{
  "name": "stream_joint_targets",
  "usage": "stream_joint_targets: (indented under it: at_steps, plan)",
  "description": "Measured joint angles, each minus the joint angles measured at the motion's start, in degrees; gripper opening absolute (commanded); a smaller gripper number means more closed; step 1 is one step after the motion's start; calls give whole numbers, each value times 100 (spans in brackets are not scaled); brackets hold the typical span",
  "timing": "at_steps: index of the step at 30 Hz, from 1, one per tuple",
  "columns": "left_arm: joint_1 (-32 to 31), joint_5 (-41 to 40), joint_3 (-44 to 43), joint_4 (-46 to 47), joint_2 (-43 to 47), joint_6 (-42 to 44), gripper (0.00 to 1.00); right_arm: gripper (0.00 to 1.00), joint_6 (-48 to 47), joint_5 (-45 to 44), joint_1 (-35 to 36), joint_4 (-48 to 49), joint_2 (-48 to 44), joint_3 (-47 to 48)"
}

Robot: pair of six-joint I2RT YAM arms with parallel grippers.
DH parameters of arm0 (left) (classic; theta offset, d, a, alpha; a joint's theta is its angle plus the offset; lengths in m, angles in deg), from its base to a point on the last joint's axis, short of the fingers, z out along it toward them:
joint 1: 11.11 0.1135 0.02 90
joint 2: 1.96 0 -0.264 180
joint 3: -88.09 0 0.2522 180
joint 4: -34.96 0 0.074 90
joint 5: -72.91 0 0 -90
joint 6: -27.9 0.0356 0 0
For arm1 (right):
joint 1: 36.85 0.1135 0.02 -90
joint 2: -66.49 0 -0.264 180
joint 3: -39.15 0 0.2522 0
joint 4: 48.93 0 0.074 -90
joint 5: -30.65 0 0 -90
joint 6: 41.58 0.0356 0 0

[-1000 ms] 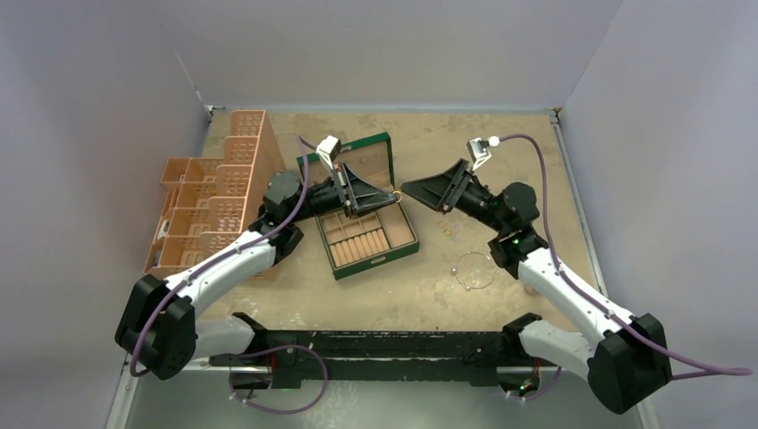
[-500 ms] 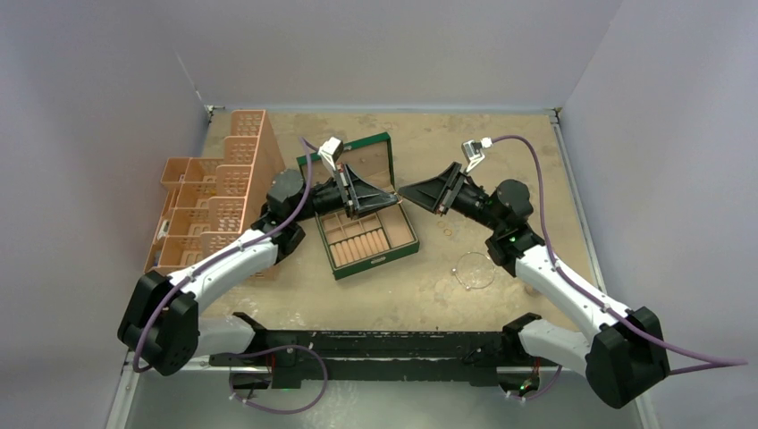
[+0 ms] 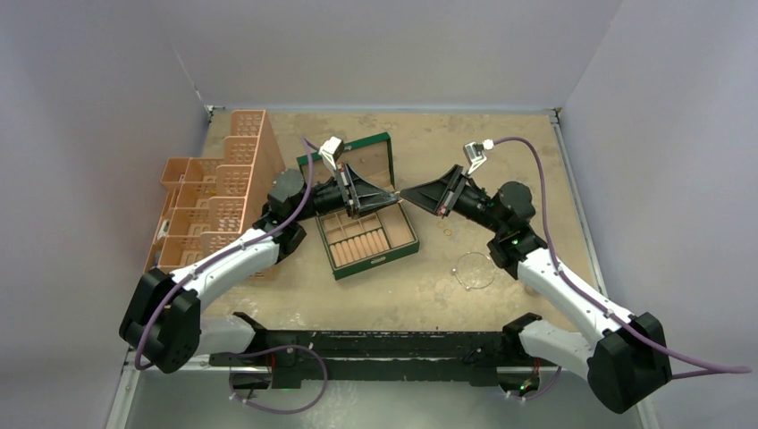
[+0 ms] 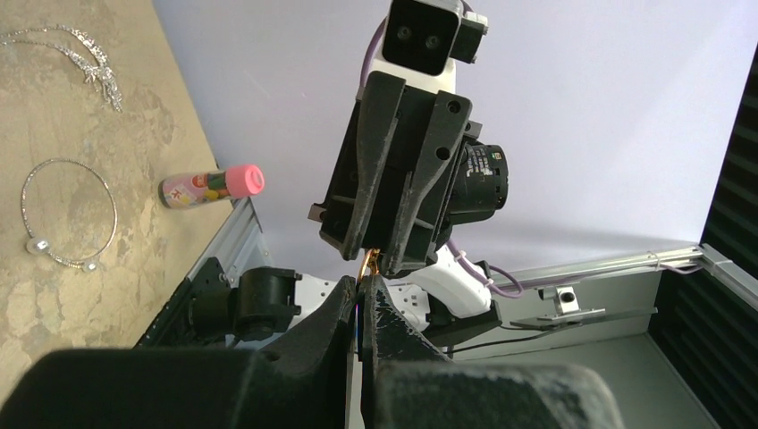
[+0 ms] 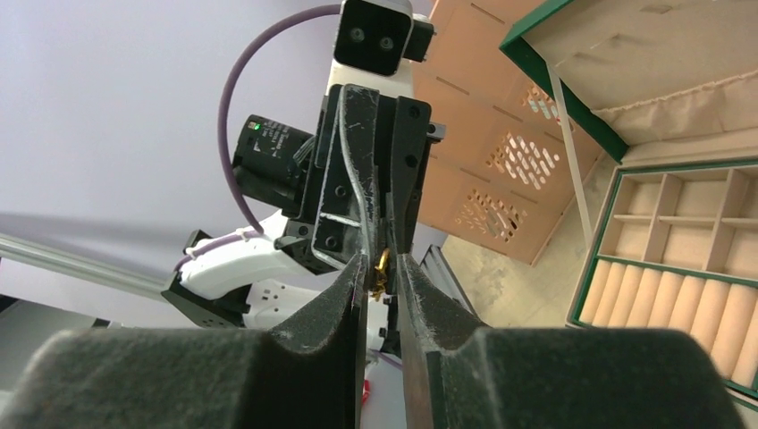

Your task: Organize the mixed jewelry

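My left gripper (image 3: 393, 194) and right gripper (image 3: 405, 190) meet tip to tip above the open green box (image 3: 338, 268). In the left wrist view my left gripper (image 4: 365, 281) is shut on a small gold ring (image 4: 369, 262), which sticks out at its tips. In the right wrist view my right gripper (image 5: 382, 265) has its jaws a little apart, one on each side of that ring (image 5: 382, 268), not pressing it. A thin silver wire hoop (image 3: 474, 270) lies on the table to the right. A tiny gold ring (image 3: 444, 231) lies near it. A glittery silver chain (image 4: 67, 45) shows in the left wrist view.
A tan perforated organizer (image 3: 214, 201) stands at the left. The green box's lid (image 3: 357, 156) leans open behind the grippers. A small pink-capped cylinder (image 4: 210, 186) stands by the table's right rail. Grey walls close in the table.
My right gripper has moved slightly down. The two tips stay together over the box.
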Motion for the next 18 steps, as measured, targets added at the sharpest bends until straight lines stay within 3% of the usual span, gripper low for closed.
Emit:
stream_joint_targets:
  at_steps: [5, 9, 10, 13, 15, 18]
  plan:
    - [0, 0, 0, 22, -9, 0, 0, 1, 4, -13, 0, -131, 0, 0]
    - [0, -2, 0, 11, -11, 2, 0, 0, 4, -15, 0, -181, 0, 0]
    - [0, -4, 0, -2, -11, 2, 5, 0, 2, -20, 0, -197, -4, 0]
    - [0, -42, 0, -109, -7, 50, 35, 0, -17, -35, 0, -254, -9, 0]
    - [0, -131, 0, -304, 26, 136, 50, 0, -76, -50, 0, -354, -9, 4]
    - [0, -396, 0, -876, 227, 363, 61, 0, -271, -72, 0, -647, 11, 63]
